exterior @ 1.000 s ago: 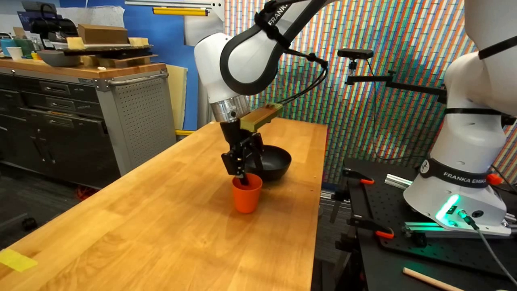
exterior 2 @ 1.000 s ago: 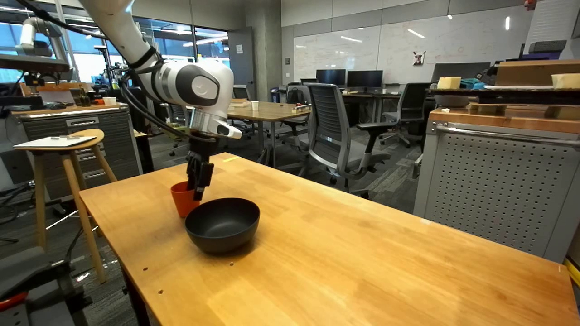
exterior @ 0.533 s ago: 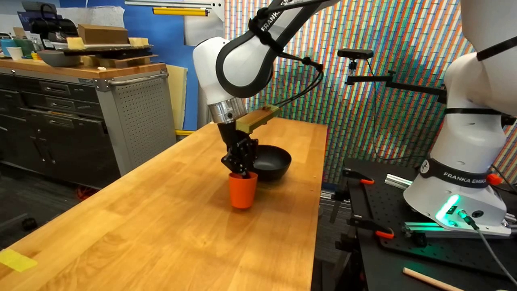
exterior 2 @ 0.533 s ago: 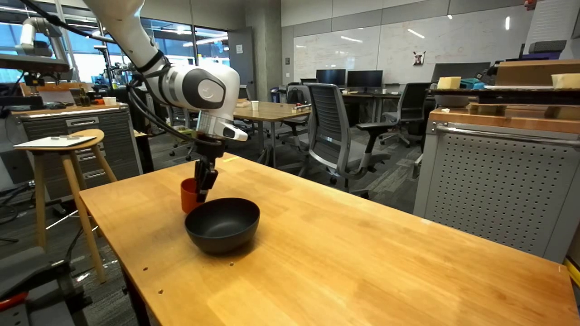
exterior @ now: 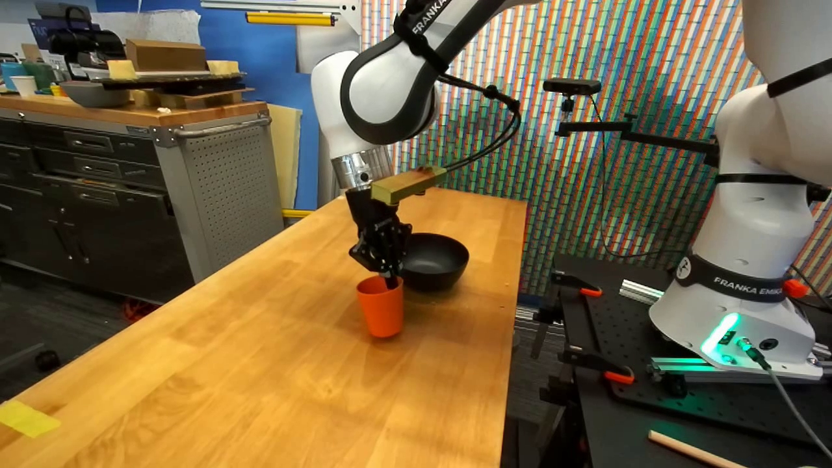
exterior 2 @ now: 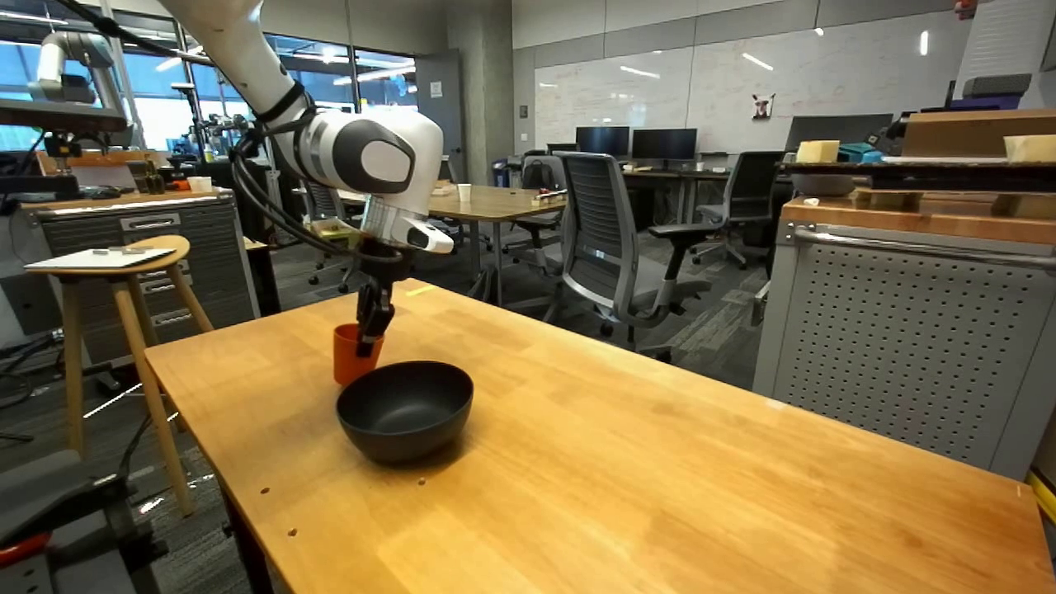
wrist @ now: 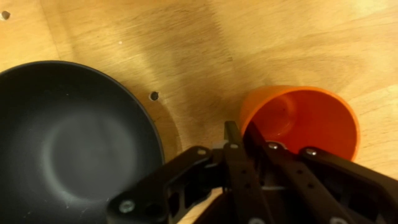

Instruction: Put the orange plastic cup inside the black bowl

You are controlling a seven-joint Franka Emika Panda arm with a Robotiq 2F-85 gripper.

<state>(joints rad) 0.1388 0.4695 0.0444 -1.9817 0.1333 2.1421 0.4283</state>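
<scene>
Cup (exterior: 382,312): one, orange plastic, plain, tapered, mouth upward. Centre of the frame in an exterior view, leaning slightly, rim toward the left edge; right half of the frame in the wrist view. Outside the bowl; whether its base touches the table cannot be told.

Bowl (exterior 2: 404,412): one, black, round, wider than the cup. Left of centre in an exterior view; left side of the wrist view, cut off by the edge. Upright on the table, near the cup; a strip of wood shows between the two in the wrist view.

Claw (wrist: 241,130): black, two fingers (wrist: 231,132). Narrow, holding the cup by its wall on the side facing the bowl, one finger inside the rim, one outside.

Arm (exterior: 387,94): white and black, entering from the top in both exterior views. Wood-coloured block (exterior: 406,185) at the wrist.

Table (exterior 2: 701,478): light wood, several small holes. Yellow tape (exterior: 28,418) at the lower left of an exterior view.

Surroundings: cabinet (exterior: 224,175) with pierced side panel, upper left; robot base (exterior: 741,234) with green light, right; stool (exterior 2: 161,247), left; grey chair (exterior 2: 598,235), upper centre; whiteboard (exterior 2: 726,91), upper right.
</scene>
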